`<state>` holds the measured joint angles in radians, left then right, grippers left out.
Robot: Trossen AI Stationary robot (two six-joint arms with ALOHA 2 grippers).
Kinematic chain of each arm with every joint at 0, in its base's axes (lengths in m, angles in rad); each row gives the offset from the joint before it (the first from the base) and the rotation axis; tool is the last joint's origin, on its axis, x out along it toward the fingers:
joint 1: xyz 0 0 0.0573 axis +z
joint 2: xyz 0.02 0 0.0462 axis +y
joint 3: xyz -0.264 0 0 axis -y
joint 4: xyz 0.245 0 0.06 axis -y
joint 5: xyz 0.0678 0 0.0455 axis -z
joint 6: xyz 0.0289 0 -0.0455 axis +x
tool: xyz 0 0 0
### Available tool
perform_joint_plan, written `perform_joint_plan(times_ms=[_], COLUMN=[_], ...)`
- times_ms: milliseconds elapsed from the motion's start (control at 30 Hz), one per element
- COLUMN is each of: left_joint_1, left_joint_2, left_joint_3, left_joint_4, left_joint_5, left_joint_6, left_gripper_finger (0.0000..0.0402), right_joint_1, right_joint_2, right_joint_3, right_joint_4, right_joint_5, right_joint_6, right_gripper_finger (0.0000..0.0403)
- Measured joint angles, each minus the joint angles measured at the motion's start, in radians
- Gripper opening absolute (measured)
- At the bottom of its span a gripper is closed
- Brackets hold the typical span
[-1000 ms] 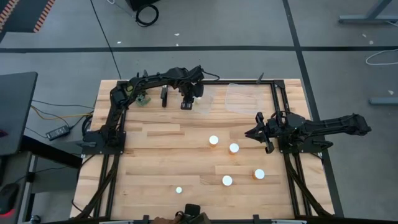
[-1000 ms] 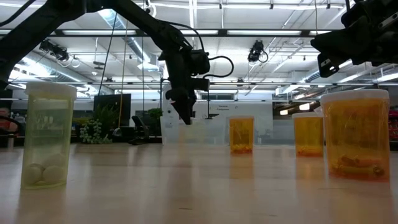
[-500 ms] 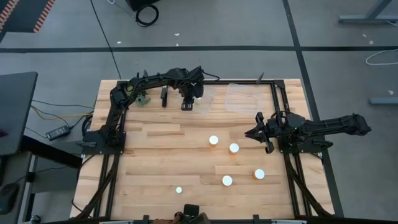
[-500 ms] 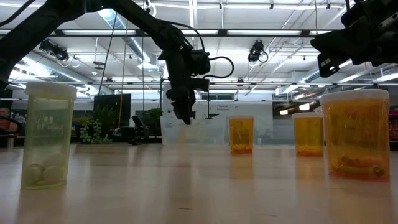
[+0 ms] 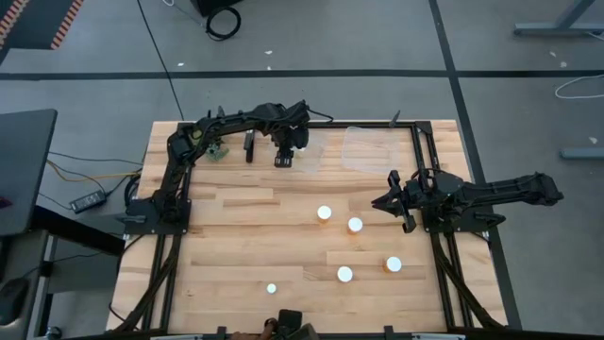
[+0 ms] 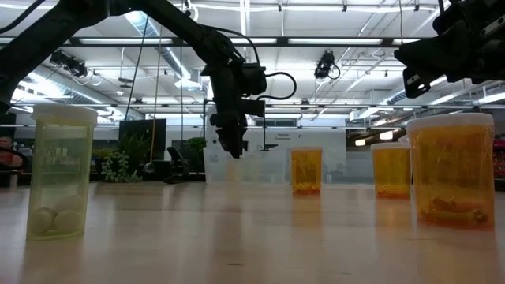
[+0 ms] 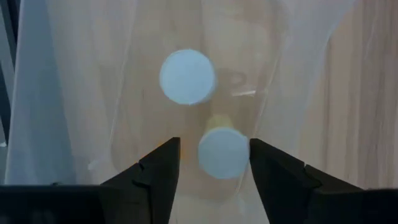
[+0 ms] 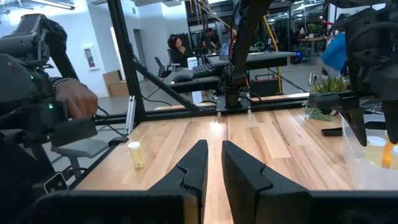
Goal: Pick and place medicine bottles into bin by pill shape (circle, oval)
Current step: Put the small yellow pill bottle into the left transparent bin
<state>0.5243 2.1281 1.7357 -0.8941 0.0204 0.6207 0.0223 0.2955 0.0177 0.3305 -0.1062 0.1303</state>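
Bright even overhead light, ceiling strip lamps (image 6: 252, 41) glaring, near bottle (image 6: 61, 172) soft, faint shadows

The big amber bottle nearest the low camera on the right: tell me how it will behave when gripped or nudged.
The big amber bottle looks rigid, a clear plastic wall under a white cap, so it should not flex. It seems light, since only a few pills lie at its bottom. Standing upright on a wide base, it probably slides rather than tips; once on its side it would likely roll.
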Motion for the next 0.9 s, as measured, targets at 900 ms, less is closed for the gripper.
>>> perform_joint_plan(times_ms=[900], left_joint_1=[-0.161], left_joint_2=[-0.003], left_joint_3=[0.234], left_joint_4=[-0.295], left_joint_5=[0.057], left_joint_6=[-0.179], left_gripper_finger=[0.0187], right_joint_1=[0.000], right_joint_2=[0.000], right_joint_3=[0.000], right_joint_4=[0.000], right_joint_5=[0.000], right_joint_6=[0.000], right_gripper_finger=[0.0054])
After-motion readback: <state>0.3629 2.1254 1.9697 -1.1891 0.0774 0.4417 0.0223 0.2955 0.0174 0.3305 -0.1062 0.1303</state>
